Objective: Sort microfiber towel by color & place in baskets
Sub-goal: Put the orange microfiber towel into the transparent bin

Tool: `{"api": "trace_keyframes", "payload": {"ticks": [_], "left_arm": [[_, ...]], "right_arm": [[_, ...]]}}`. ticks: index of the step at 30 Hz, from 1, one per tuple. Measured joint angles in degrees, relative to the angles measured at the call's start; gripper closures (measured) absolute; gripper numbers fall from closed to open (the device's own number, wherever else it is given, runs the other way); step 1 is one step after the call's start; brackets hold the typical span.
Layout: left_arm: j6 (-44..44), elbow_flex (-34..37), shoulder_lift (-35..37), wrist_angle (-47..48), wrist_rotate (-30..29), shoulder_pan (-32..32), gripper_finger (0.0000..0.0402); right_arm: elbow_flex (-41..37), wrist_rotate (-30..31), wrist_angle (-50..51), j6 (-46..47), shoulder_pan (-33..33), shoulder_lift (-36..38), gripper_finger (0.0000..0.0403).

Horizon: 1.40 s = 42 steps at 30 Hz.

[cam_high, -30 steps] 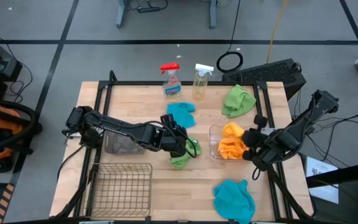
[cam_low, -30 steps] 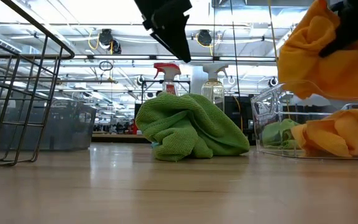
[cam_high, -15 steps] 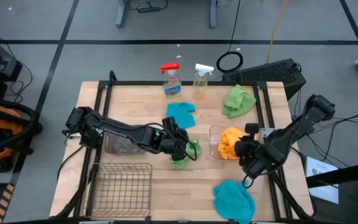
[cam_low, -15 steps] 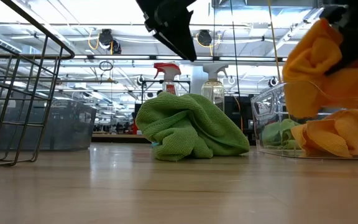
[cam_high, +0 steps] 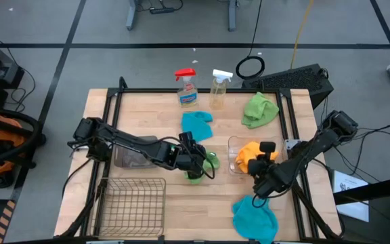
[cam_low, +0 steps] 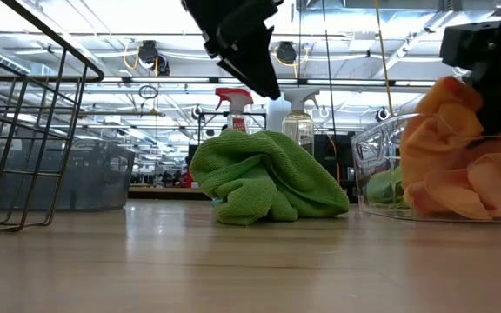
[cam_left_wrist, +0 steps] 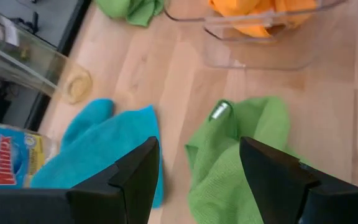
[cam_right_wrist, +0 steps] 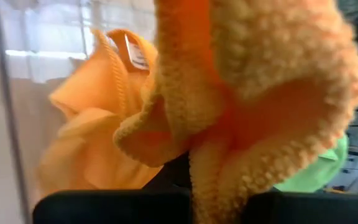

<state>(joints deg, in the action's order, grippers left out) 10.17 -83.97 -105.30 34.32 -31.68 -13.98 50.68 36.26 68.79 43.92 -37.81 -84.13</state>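
Observation:
My left gripper [cam_high: 196, 163] hangs open just above a crumpled bright green towel [cam_high: 200, 167] at mid-table. In the left wrist view its fingers [cam_left_wrist: 197, 158] stand on either side of that towel [cam_left_wrist: 241, 155] without touching it. My right gripper [cam_high: 257, 163] is shut on a yellow-orange towel [cam_high: 248, 152] over the clear tub [cam_high: 233, 157]. A second yellow-orange towel [cam_right_wrist: 95, 130] lies in that tub. A teal towel [cam_high: 196, 123] and a green towel [cam_high: 259, 108] lie toward the far edge. Another teal towel [cam_high: 254, 217] lies at the near edge. My right gripper pinches a bunched fold of the yellow-orange towel [cam_right_wrist: 241, 106] between its two fingers, coming from above. The towel hangs below the fingers [cam_low: 494, 69]. Its lower part [cam_low: 446, 165] is down inside the clear tub, against the other yellow-orange towel.
The smoky grey tub [cam_high: 134, 153] sits under my left arm and the wire basket [cam_high: 131, 203] stands at the near left. Two spray bottles [cam_high: 187, 87] [cam_high: 220, 88] stand at the far edge. Bare wood shows between the basket and the near teal towel.
My right gripper has moved down and toward the table's near-left, lowering the yellow-orange towel from above the clear tub's rim into the tub. My left gripper has shifted slightly toward the near edge above the green towel, which has stayed put.

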Motion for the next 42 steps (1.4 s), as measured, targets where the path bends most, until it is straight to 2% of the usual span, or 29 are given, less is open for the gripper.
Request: {"api": "trace_keyframes", "payload": {"ticks": [5, 10, 13, 21, 26, 30, 34, 38, 42], "left_arm": [[0.0, 0.0, 0.0, -0.8, 0.2, -0.5, 0.0173], [-0.1, 0.0, 0.0, -0.9, 0.4, -0.8, 0.0173], [-0.1, 0.0, 0.0, -0.8, 1.8, -1.2, 0.0173], [-0.1, 0.0, 0.0, -0.9, 3.0, -2.8, 0.0173], [-0.1, 0.0, 0.0, -0.9, 3.0, -3.4, 0.0173], [-0.1, 0.0, 0.0, -0.9, 3.0, -3.8, 0.0173], [-0.1, 0.0, 0.0, -0.9, 3.0, -4.3, 0.0173], [-0.1, 0.0, 0.0, -0.9, 3.0, -4.8, 0.0173], [-0.1, 0.0, 0.0, -0.9, 3.0, -4.9, 0.0173]], "right_arm": [[0.0, -3.3, -2.0, 1.1, 0.3, 1.8, 0.0399], [0.0, -5.3, -2.2, 6.1, 1.3, 5.2, 0.0388], [0.0, -6.7, -2.1, 9.1, 1.5, 7.4, 0.0348], [0.0, -15.9, -1.7, 11.5, 1.5, 12.9, 0.02], [0.0, -20.9, -1.7, 12.7, 1.3, 16.7, 0.0163], [0.0, -24.4, -1.7, 14.0, 1.3, 19.9, 0.0167], [0.0, -24.2, -1.8, 14.6, 0.6, 22.9, 0.0193], [0.0, -21.3, -3.2, 14.6, 0.6, 24.7, 0.0246], [0.0, -20.1, -6.3, 13.0, 1.0, 24.0, 0.0325]]}}
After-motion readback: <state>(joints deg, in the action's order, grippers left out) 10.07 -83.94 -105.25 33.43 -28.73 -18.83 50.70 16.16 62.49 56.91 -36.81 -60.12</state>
